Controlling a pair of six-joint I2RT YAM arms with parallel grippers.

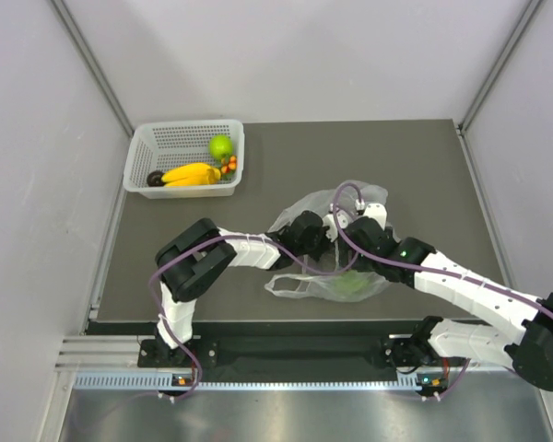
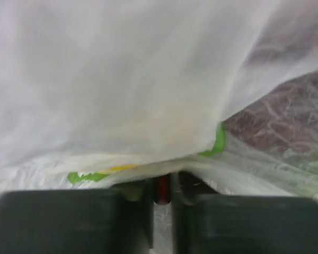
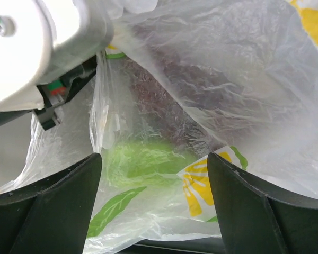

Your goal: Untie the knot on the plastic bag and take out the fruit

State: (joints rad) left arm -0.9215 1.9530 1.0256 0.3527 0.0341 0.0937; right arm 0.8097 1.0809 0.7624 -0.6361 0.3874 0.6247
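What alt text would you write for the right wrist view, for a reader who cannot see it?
The open right gripper frames a clear, crinkled bag with yellow flower prints, a blurred green fruit showing through the film in the middle. The left gripper sits at the upper left, against the bag.

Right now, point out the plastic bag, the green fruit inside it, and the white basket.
plastic bag (image 1: 369,195), top view, upper film edge.
green fruit (image 1: 350,285), top view, its middle, seen through film.
white basket (image 1: 180,138), top view, far wall.
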